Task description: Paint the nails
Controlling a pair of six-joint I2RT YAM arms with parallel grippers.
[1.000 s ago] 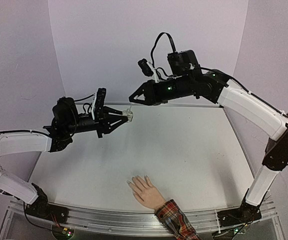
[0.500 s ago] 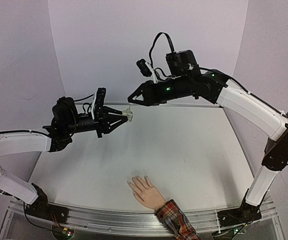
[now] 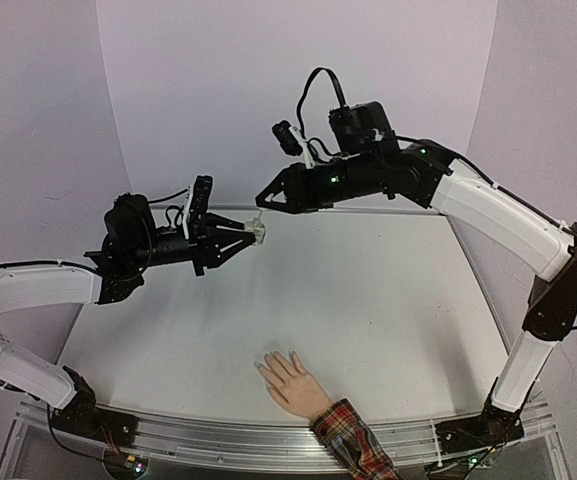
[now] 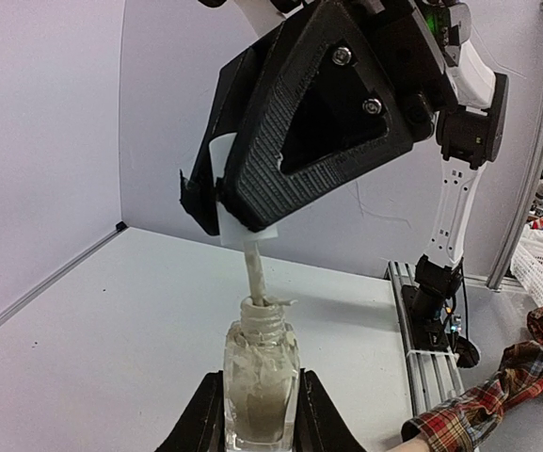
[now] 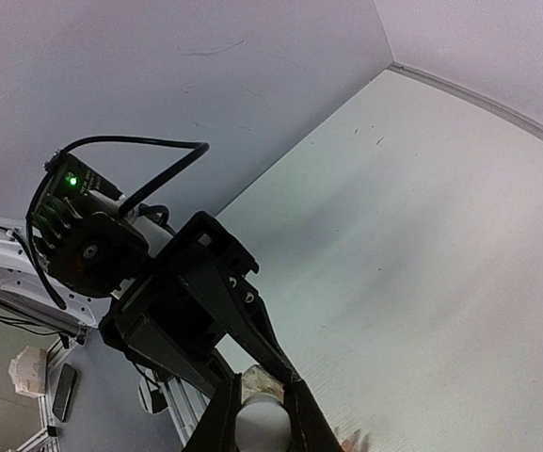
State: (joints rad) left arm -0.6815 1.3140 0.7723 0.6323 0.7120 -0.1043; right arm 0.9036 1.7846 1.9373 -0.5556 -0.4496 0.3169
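Above far left of table: polish bottle clamped upright in left gripper, off surface; white cap pinched tight in right gripper, brush stem dipped into bottle neck; looks like loading stage only; no polish discernible on nails, too small to be sure; all painting left; mannequin hand flat at near edge, well apart from brush, nearer and rightward.
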